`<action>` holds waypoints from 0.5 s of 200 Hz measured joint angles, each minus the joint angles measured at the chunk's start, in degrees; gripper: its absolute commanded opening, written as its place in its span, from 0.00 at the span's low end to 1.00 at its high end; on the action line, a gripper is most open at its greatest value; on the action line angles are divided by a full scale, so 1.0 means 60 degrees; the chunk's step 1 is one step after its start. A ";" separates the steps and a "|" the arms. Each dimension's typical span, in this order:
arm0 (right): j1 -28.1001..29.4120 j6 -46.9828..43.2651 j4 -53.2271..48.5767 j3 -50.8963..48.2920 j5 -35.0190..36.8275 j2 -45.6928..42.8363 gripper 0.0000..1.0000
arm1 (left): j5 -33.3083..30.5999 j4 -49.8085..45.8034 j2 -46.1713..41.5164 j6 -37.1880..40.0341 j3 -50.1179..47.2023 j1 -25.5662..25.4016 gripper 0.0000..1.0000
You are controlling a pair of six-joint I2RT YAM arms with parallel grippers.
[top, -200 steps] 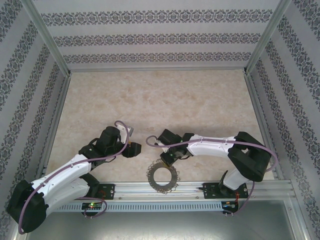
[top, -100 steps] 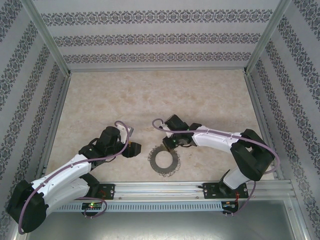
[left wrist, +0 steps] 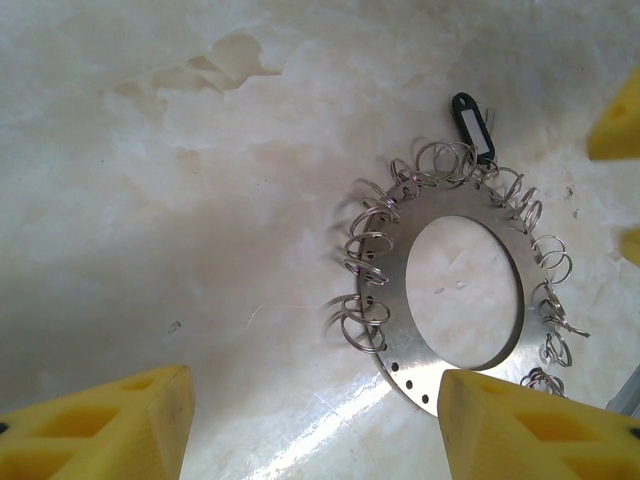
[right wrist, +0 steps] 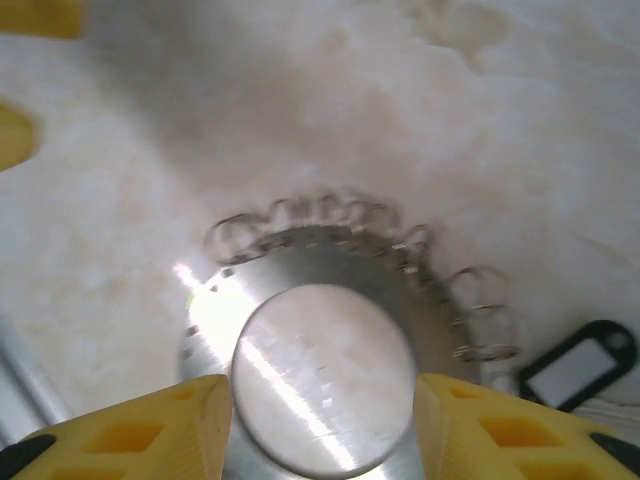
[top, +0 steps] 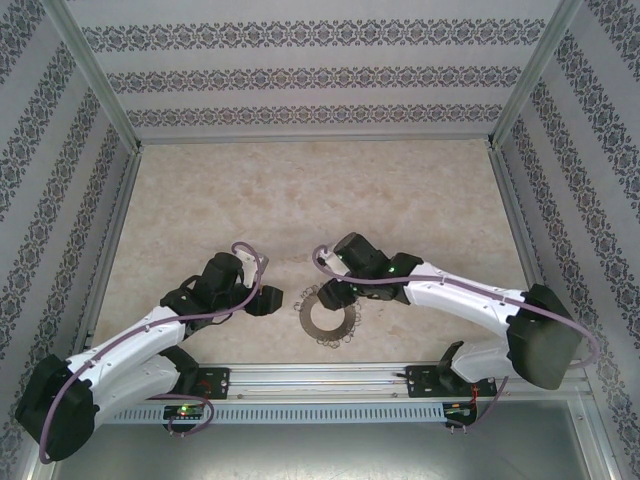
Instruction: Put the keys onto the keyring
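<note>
**A:** Seen from above, how far along is it?

**B:** The flat grey metal keyring fringed with thin wire loops (top: 328, 320) lies on the pale marbled tabletop (top: 300, 190) close to the front rail. The left gripper (top: 272, 298) sits just to its left and the right gripper (top: 328, 297) hangs at its far rim. The key is too small to make out there.

**A:** And the left wrist camera?

**B:** The left gripper (left wrist: 320, 430) has its blocky yellow fingers (left wrist: 95, 430) wide apart, holding nothing. The keyring (left wrist: 400, 310) is smooth and shiny, its rim drilled with small holes. The tiny key with a dark oval head and pale middle (left wrist: 472, 125) touches the wire loops on the far side. Whether it is threaded, I cannot tell.

**A:** Right wrist?

**B:** The right gripper (right wrist: 320, 430) is parted too, empty above the ring's wide hole. The key (right wrist: 575, 365) lies just beside the loops, so I judge the hooking is left to do or confirm
</note>
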 measured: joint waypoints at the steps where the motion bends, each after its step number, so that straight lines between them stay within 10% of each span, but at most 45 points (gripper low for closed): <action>1: 0.0022 0.0007 -0.0018 0.0000 -0.0055 -0.0007 0.47 | 0.0000 0.0000 0.0000 0.0000 0.0000 0.0000 0.66; 100: 0.0783 -0.0976 -0.1912 0.1610 -0.2157 0.2656 0.34 | -0.0262 -0.0069 -0.1118 -0.0029 -0.0073 0.0000 0.66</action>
